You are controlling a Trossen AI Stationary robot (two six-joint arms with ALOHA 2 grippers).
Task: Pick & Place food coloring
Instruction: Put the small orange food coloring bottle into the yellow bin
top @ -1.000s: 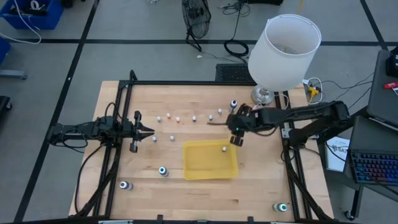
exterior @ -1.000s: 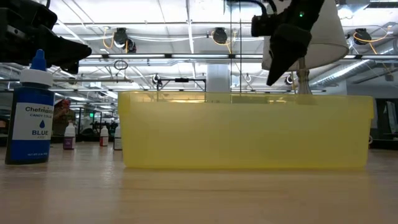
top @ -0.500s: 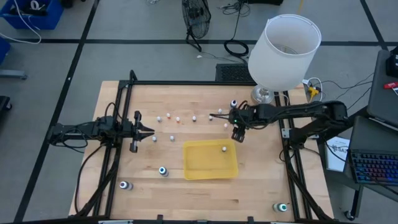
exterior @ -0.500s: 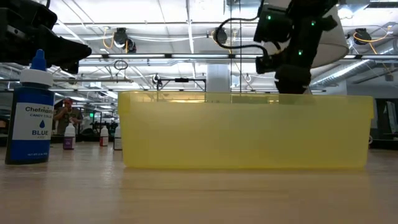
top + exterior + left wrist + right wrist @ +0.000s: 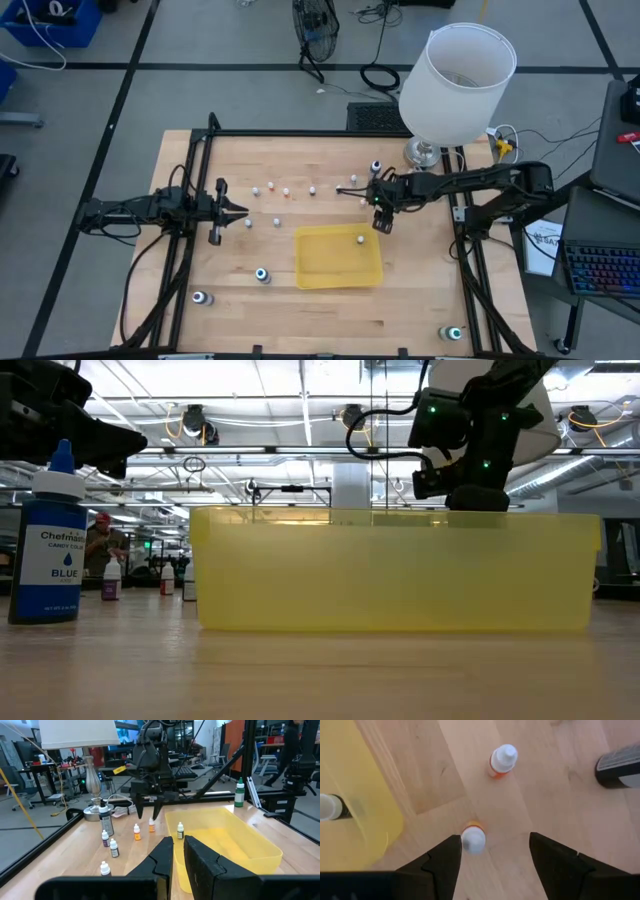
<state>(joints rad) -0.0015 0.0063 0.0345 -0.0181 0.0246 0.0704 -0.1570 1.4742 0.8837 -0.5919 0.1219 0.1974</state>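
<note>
A: Right wrist view — right pincer (image 5: 492, 854) spread wide, pointing down at the worktop (image 5: 545, 795). Nothing held.

B: And the bottle it's over?

A: Small orange bottle (image 5: 473, 838) with a white cap stands upright between the fingers (image 5: 441, 862), much closer to one finger than the other, looks just short of touching. A second orange bottle (image 5: 502, 761) stands farther out, well clear of the pincer. A dark bottle (image 5: 619, 766) at the frame edge.

B: Tray?

A: Yellow tray (image 5: 338, 272) just beside that pincer; one white-capped bottle (image 5: 361, 239) upright inside, near the far right corner.

B: Left side?

A: Left pincer (image 5: 243, 210) slightly open, empty, waiting at the worktop's left. Row of tiny bottles (image 5: 285, 190) between the two arms. The low view shows a blue bottle (image 5: 52, 550) upright, up front.
</note>
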